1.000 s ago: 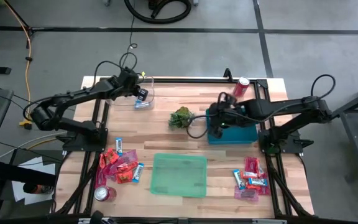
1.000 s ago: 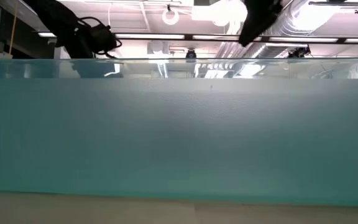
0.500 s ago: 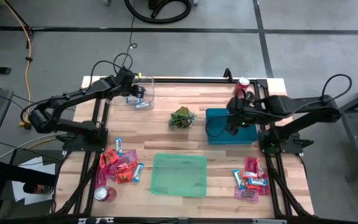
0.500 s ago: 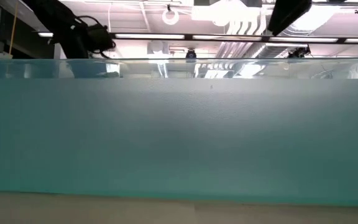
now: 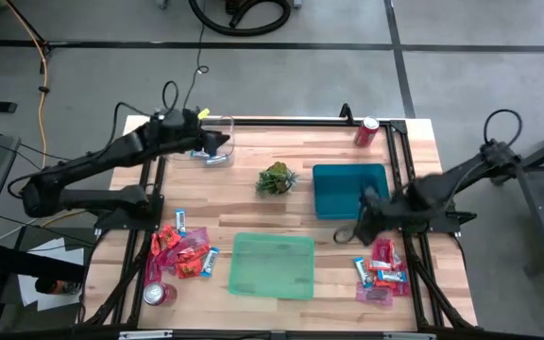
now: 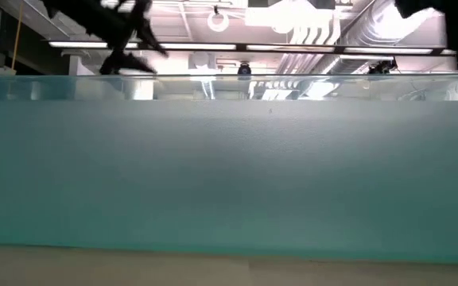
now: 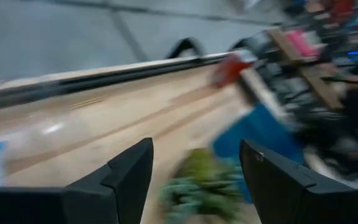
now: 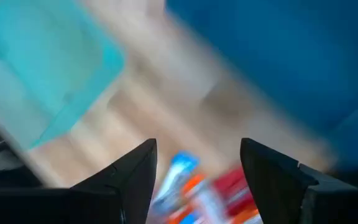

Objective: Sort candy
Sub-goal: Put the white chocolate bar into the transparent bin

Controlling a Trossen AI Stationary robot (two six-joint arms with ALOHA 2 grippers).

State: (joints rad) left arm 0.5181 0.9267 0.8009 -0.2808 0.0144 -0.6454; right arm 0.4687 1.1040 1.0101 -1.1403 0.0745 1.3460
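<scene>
The candy lies in two heaps of shiny wrapped sweets: one near the left front, one near the right front. Two blue-and-white sweets lie in a clear tub at the far left. My left gripper hovers open over that tub, pointing almost level toward the plant; nothing is between its fingers. My right gripper hangs open, pointing down, between the blue tray and the right heap, with the sweets just beyond its fingertips.
A green tray sits at the middle front; its wall fills the low view. A small green plant stands mid-table. Red cans stand at the far right and the near left. Black frame rails edge the table.
My right gripper has left the space over the blue tray, swung toward the table's right and then toward the near edge, sinking and rolling, and now hangs by the right heap. My left gripper has risen over the clear tub and tipped up toward level.
</scene>
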